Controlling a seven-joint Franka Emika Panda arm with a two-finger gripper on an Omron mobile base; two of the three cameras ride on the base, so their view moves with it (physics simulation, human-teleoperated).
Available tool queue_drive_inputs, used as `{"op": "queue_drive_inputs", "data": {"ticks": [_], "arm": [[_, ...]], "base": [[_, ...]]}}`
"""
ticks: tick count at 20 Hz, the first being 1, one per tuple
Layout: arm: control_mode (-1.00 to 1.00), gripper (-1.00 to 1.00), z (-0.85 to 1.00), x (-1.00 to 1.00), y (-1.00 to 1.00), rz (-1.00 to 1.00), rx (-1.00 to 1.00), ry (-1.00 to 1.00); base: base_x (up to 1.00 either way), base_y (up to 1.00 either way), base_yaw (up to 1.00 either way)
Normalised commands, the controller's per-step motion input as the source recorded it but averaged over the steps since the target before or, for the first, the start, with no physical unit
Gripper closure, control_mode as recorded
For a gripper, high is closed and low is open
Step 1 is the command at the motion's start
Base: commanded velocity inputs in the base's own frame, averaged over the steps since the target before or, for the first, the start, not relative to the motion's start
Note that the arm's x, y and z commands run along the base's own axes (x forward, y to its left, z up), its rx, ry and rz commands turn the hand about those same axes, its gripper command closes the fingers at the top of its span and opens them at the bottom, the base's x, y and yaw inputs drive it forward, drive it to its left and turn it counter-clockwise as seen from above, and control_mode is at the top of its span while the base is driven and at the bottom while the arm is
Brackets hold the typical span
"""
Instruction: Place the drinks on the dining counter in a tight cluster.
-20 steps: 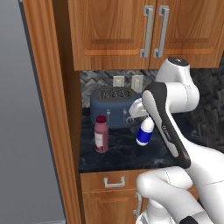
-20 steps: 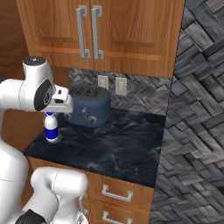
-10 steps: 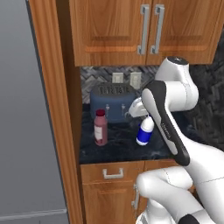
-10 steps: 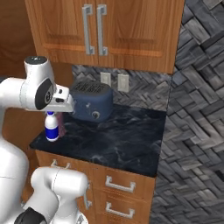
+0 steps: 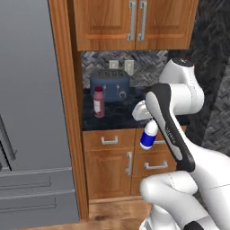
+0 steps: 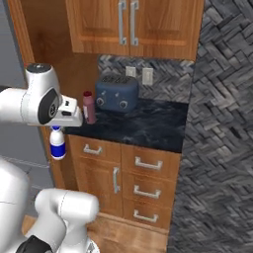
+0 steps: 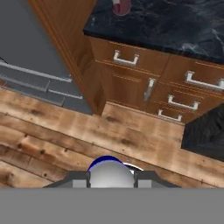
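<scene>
My gripper is shut on the neck of a small white-and-blue bottle, which hangs upright in the air in front of the cabinet drawers, clear of the counter. The right base view has the same gripper and bottle at the left. In the hand view the bottle's round top sits between the fingertips of the gripper, over the wooden floor. A maroon bottle with a red cap stands on the small dark counter beside the toaster. The dining counter is out of view.
A blue toaster stands at the back of the small dark counter. Wooden drawers lie below it, wall cabinets above. A grey fridge fills the left. Wooden floor lies beneath the hand.
The whole picture has shifted: the base has backed away from the small counter. The white-and-blue bottle stays in the gripper and now hangs off the counter, over the floor.
</scene>
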Motion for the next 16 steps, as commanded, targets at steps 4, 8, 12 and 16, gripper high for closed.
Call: {"op": "queue_drive_inputs", "data": {"ticks": [4, 8, 12, 16], "arm": [[1.00, 1.00, 0.00, 0.00, 0.00, 0.00, 0.00, 0.00], [1.00, 1.00, 0.00, 0.00, 0.00, 0.00, 0.00, 0.00], [1.00, 1.00, 0.00, 0.00, 0.00, 0.00, 0.00, 0.00], [1.00, 1.00, 0.00, 0.00, 0.00, 0.00, 0.00, 0.00]], "base": [[-0.32, -0.13, -0.38], [0.03, -0.43, -0.67], [0.02, -0.41, -0.82], [0.00, -0.31, -0.86]]}}
